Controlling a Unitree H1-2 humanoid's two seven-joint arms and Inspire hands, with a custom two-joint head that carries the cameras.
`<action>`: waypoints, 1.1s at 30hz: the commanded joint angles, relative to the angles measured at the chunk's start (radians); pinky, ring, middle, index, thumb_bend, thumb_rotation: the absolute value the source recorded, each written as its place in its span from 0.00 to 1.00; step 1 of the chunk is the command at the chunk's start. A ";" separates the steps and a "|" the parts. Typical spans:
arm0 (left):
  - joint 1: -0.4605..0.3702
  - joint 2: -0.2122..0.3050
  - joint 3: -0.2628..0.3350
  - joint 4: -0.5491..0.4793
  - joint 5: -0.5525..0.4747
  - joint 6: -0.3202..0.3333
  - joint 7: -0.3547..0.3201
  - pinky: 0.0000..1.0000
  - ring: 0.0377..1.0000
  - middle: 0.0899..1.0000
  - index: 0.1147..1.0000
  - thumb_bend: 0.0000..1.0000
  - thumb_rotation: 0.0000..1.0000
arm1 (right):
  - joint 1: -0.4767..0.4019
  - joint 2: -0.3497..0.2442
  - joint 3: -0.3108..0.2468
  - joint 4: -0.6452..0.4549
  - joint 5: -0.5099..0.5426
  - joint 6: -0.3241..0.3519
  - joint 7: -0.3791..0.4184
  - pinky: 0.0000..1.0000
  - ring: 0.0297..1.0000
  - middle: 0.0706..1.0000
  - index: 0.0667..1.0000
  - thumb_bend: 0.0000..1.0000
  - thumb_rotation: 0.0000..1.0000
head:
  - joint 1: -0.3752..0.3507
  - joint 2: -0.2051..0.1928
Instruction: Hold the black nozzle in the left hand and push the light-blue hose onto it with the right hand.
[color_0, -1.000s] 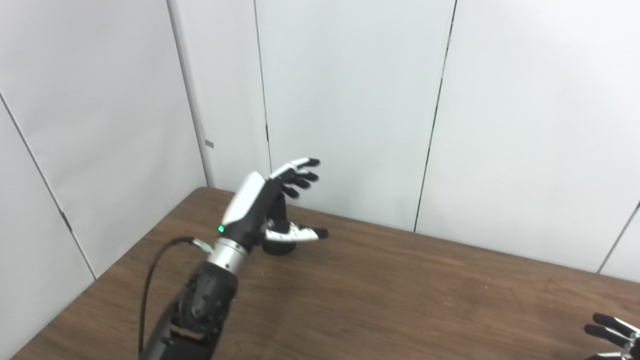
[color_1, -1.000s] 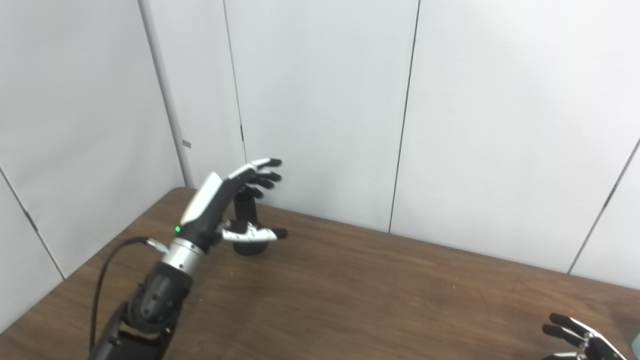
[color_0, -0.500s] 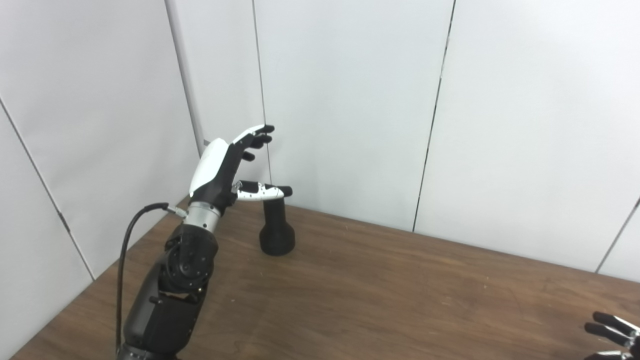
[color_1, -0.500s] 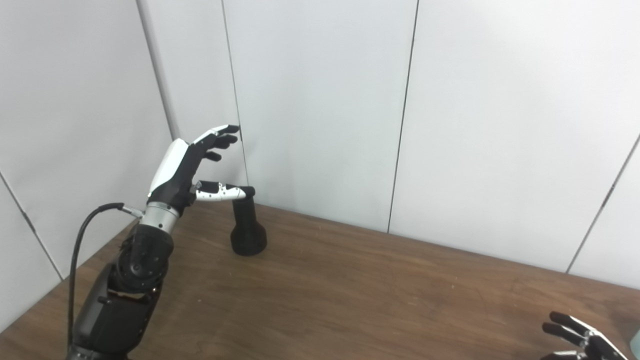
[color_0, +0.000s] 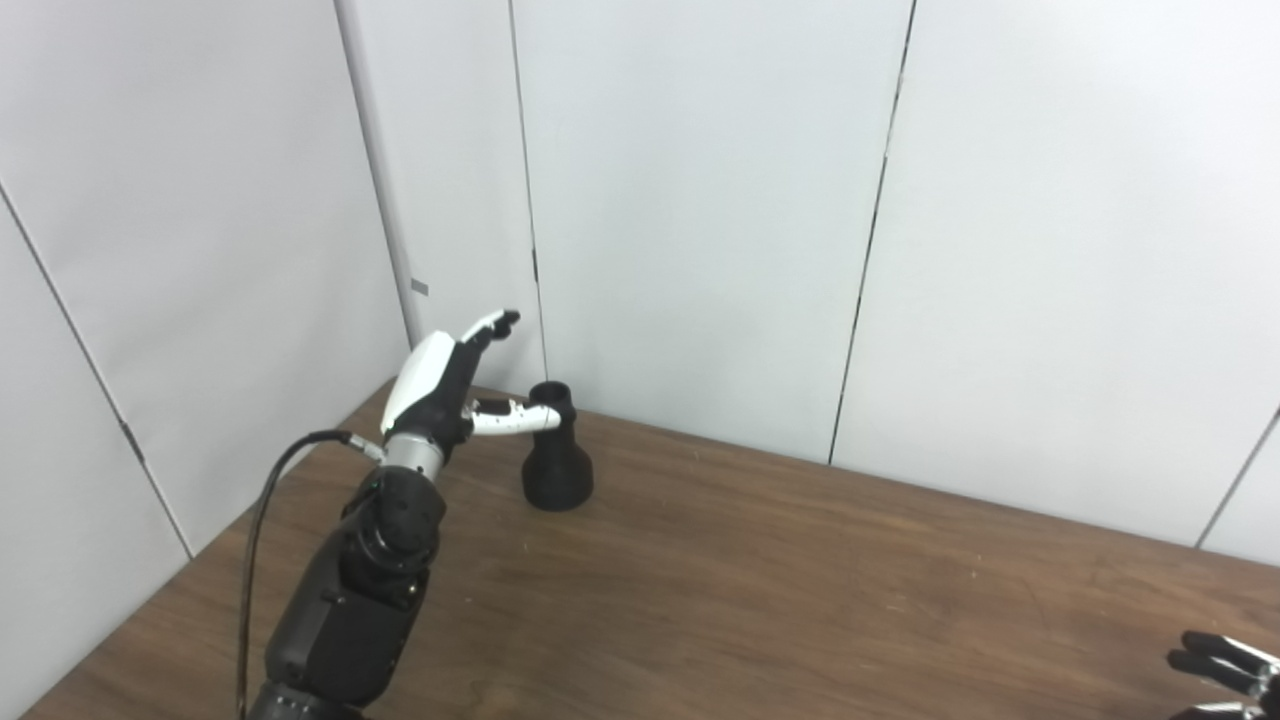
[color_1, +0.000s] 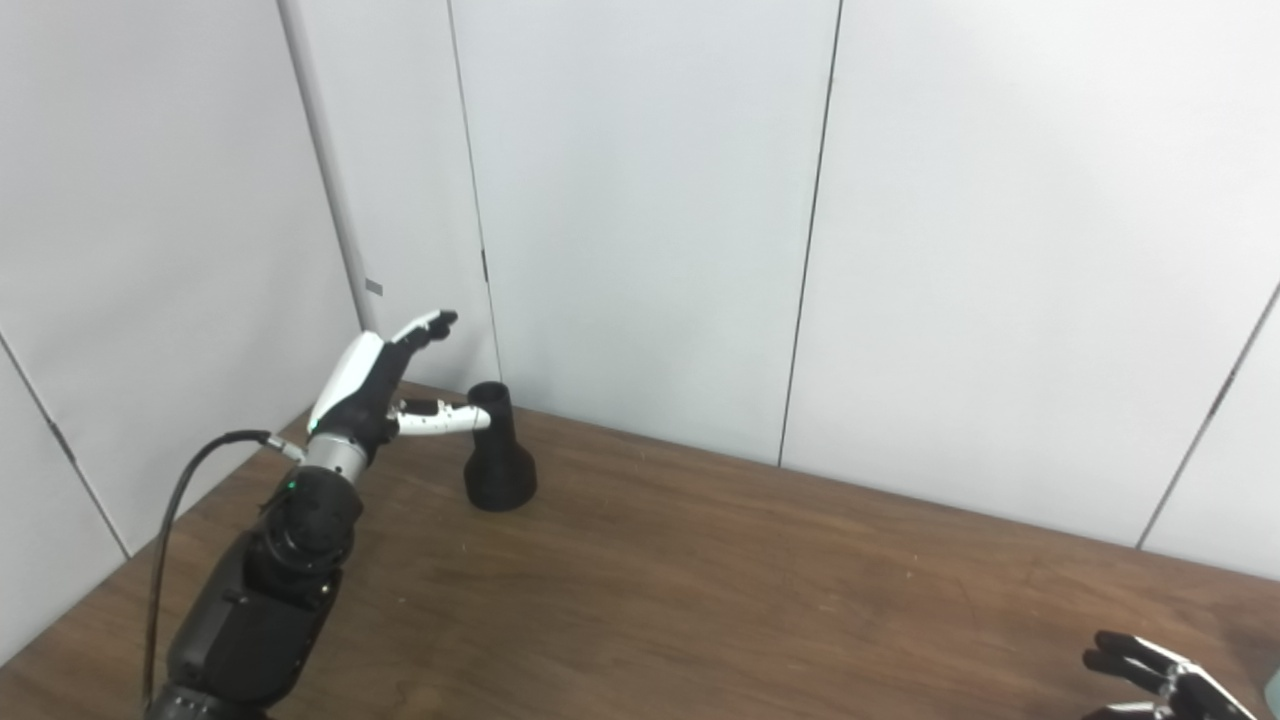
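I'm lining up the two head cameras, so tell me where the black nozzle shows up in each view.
Left eye view: the black flared plastic nozzle stands upright left of centre, at the far side of the brown wooden table.
Right eye view: same nozzle, further left in the picture.
Shared landmark: the left hand, open, its thumb reaching toward the nozzle's neck.

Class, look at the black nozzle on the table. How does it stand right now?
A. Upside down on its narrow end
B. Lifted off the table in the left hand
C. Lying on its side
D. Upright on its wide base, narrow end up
D: the nozzle stands on the table, wide base down, open neck on top.
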 joint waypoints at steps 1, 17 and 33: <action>-0.049 0.038 -0.016 0.000 0.033 0.030 0.003 0.99 0.94 0.88 0.88 0.93 0.32 | -0.030 -0.015 -0.004 -0.023 0.001 -0.040 -0.002 0.34 0.44 0.66 0.65 0.61 0.00 | 0.000 0.002; -0.056 0.014 -0.089 0.127 0.064 0.091 -0.003 1.00 0.93 0.87 0.89 0.92 0.30 | -0.024 -0.033 -0.001 -0.029 0.007 -0.038 0.007 0.32 0.44 0.63 0.64 0.61 0.00 | 0.001 0.013; -0.107 -0.007 -0.124 0.279 0.083 0.081 0.044 0.95 0.91 0.85 0.89 0.93 0.30 | -0.018 -0.035 0.004 -0.049 -0.004 -0.035 0.005 0.32 0.44 0.60 0.62 0.61 0.00 | -0.015 0.029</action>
